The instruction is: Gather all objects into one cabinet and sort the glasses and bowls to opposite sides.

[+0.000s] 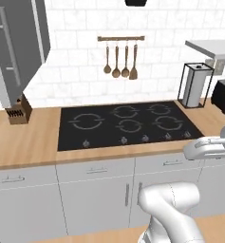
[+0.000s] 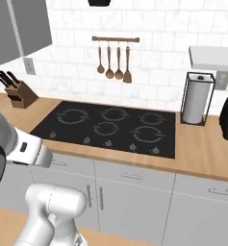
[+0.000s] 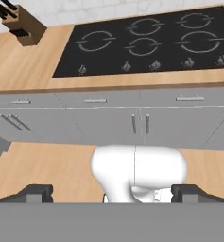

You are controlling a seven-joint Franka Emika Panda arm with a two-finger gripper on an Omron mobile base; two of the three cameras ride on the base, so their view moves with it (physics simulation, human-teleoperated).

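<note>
The wall cabinet's tall grey door (image 1: 23,38) with its vertical bar handle (image 1: 8,45) hangs swung out at the upper left; the same door (image 2: 31,21) fills the top left corner of the right base view. The cabinet's inside is out of view. The red and salmon cups and the dark brown bowl are out of view. In the hand view my gripper (image 3: 112,194) is open, its two dark fingertips (image 3: 35,193) set wide apart with nothing between them. It looks down over the base cabinets and the wooden counter (image 3: 23,66).
A black cooktop (image 1: 126,123) is set in the wooden counter (image 1: 23,142). A knife block (image 1: 19,113) stands at the left under the door. Wooden utensils (image 1: 121,59) hang on the tiled wall. A paper towel holder (image 1: 194,85) and a black toaster (image 1: 224,97) stand at the right.
</note>
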